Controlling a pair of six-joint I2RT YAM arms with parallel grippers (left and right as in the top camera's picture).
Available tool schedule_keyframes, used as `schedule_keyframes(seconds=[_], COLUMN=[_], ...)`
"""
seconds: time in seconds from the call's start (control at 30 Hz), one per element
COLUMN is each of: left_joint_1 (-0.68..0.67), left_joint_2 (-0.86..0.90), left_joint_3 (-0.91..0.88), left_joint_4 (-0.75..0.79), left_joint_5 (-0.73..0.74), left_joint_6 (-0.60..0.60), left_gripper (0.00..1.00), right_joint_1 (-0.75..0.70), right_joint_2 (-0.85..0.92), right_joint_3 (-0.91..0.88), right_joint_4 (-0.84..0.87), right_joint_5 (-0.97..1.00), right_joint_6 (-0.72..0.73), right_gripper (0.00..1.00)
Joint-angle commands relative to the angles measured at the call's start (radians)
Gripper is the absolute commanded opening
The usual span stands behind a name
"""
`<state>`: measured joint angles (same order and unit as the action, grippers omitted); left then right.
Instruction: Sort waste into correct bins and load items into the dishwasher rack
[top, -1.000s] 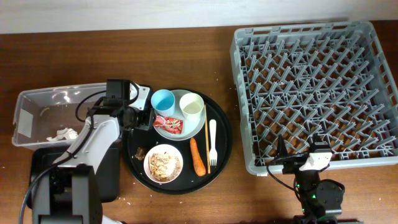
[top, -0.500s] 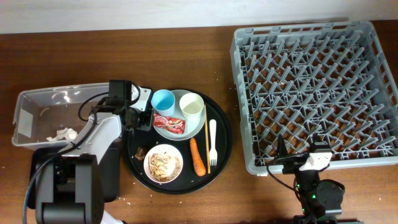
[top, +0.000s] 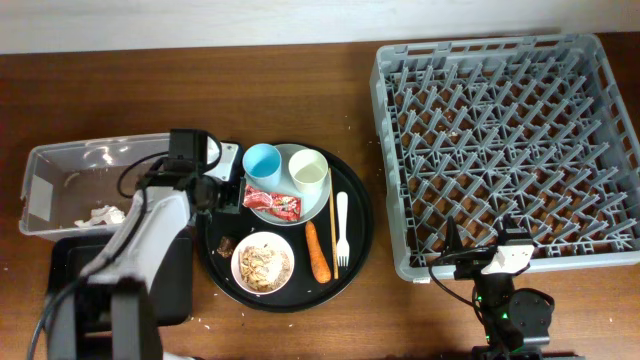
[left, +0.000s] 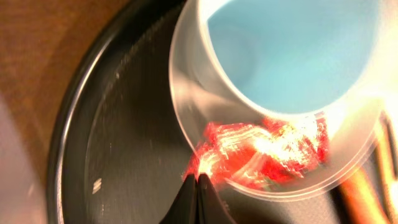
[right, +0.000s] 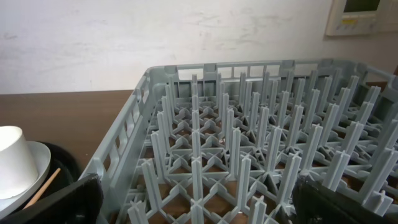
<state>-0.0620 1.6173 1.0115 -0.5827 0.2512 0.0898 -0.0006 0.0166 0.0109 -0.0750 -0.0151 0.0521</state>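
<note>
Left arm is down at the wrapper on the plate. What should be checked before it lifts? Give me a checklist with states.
1. Left gripper closed at the red wrapper edge: ok.
2. Wrapper truly pinched: cannot tell.
3. Blue cup clear of the wrapper: cannot tell, they sit very close.
4. Clear tub has room beside the tissue: ok.
5. Right gripper open, parked by the rack, out of the path: ok.

left wrist view: light blue cup (left: 292, 50) cropped at top edge, red wrapper (left: 264, 152) glare-blurred
</note>
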Motion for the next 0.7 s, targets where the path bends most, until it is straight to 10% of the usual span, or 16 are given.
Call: schedule_keyframes(seconds=[0.0, 0.07, 0.13, 0.23, 0.53, 0.67], left_joint_1=[0.006, 0.006, 0.003, -0.037, -0.055, -0.047], left_joint_2=[-0.159, -0.191, -0.183, -0.152, 0.093, 0.125], left_joint_3=[0.001, 0.001, 0.001, 0.001, 0.001, 0.000], left_joint_4=[-0.074, -0.105, -0.145, -0.139, 0.019, 0.079], left_joint_5=[0.004, 0.004, 0.039, 0.040, -0.047, -0.046], left_joint_6=[-0.064, -0.065, -0.102, -0.101, -0.101, -0.102], left_gripper=[0.01, 0.03, 0.49, 0.71, 0.72, 0.54], right_joint_1=[-0.006, -0.006, -0.006, -0.006, -0.006, -0.006], right_joint_2=[-0.008, -0.008, -0.008, -0.008, -0.008, -0.008], right_joint_3=[-0.005, -0.005, -0.005, -0.005, -0.005, -0.005], right_joint_4=[-0.005, -0.005, -0.005, -0.005, -0.005, -0.005], right_joint_5=[0.009, 0.009, 0.009, 0.009, 0.009, 0.009], right_joint_6=[0.002, 0.002, 0.002, 0.002, 0.002, 0.002], right_gripper=[0.98, 0.99, 0.99, 0.99, 0.99, 0.99])
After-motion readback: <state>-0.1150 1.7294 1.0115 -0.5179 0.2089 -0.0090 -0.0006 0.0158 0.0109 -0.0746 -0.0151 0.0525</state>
